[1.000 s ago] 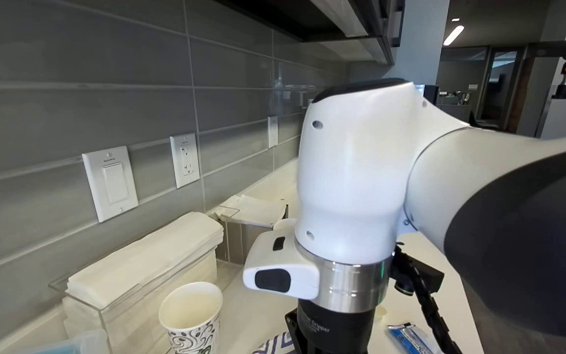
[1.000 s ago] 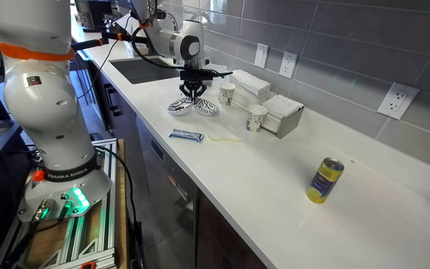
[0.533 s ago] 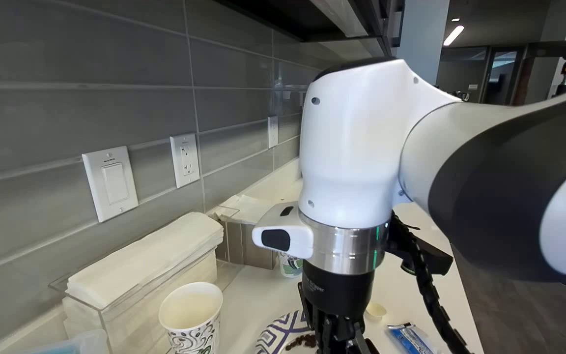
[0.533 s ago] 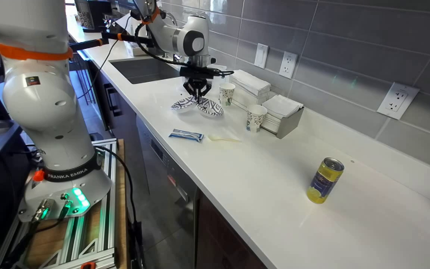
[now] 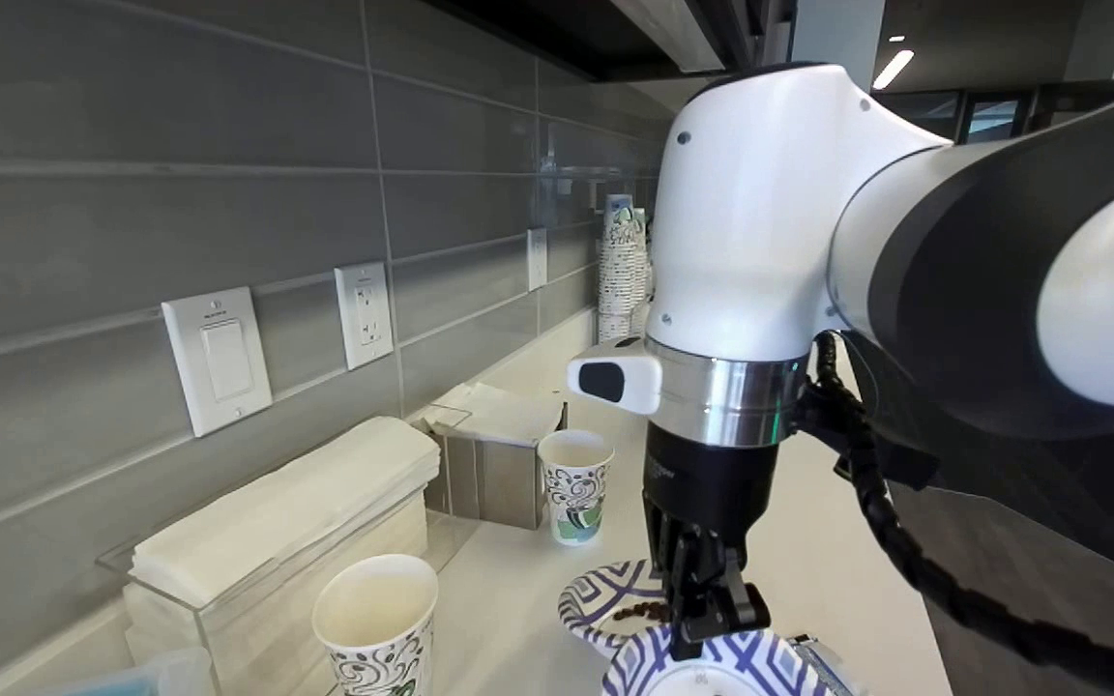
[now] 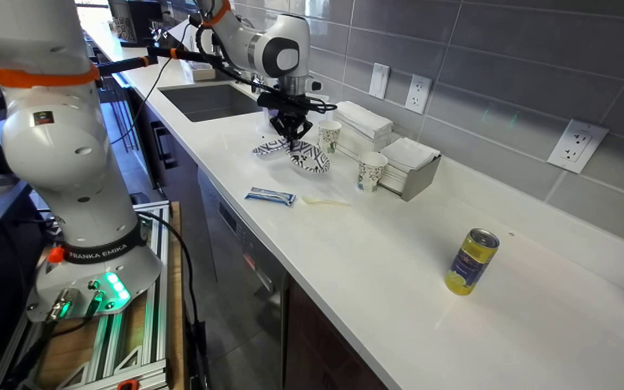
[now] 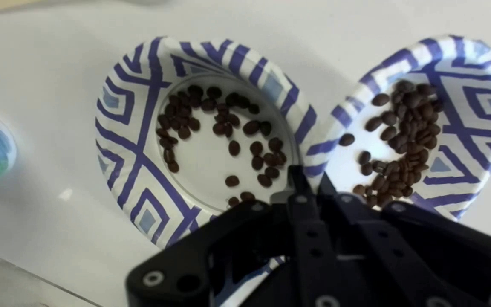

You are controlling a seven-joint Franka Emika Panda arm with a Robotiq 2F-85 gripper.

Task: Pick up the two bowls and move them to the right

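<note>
Both round white paper bowls (image 7: 203, 157) (image 7: 467, 106), blue-patterned, holding brown beans (image 7: 412, 100), have shifted, touching rims pinched in the black hand (image 7: 311, 177).

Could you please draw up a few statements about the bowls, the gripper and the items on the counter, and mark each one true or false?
1. In the wrist view, the gripper pinches the left bowl and the right bowl where their rims meet. True.
2. Only the left bowl holds brown beans. False: the right bowl holds brown beans too.
3. The yellow can lies on its side. False: the yellow can stands upright.
4. The blue packet lies near the pale spoon. True.
5. A paper cup stands beside stacked napkins. True.
</note>
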